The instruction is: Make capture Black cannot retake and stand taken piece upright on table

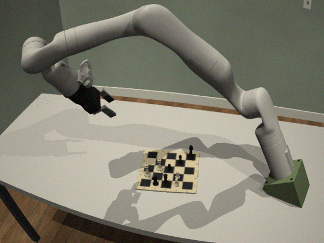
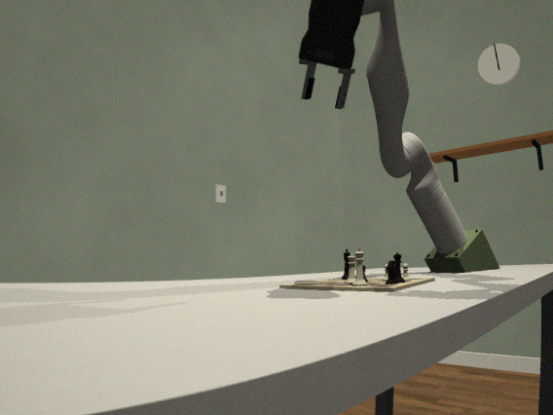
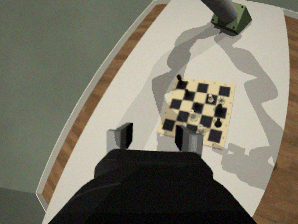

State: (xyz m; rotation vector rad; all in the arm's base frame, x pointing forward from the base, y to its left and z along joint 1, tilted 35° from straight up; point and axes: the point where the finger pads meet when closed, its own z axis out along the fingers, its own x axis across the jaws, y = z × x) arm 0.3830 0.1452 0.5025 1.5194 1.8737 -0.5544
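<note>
A small chessboard (image 1: pixel 171 190) (image 2: pixel 316 286) (image 3: pixel 172 104) lies flat on the white table (image 1: pixel 71 160), right of the middle. All its pieces stand upright. The black ones include a tall piece (image 1: pixel 190 151) at the far right corner, a pawn (image 1: pixel 179 160), one near the centre (image 1: pixel 169 167) and two on the near row (image 1: pixel 154 180) (image 1: pixel 165 179). White pieces (image 1: pixel 159 164) (image 1: pixel 147 170) (image 1: pixel 177 174) stand among them. My gripper (image 1: pixel 112 106) (image 2: pixel 323 99) (image 3: pixel 154 133) is open and empty. It hangs high above the table, well to the far left of the board.
The arm's green base block (image 1: pixel 288 185) (image 2: pixel 462 255) (image 3: pixel 229 19) sits at the table's right end. The arm arches high over the board. A white baseboard runs along the wall beyond the table's far edge (image 1: pixel 177 98).
</note>
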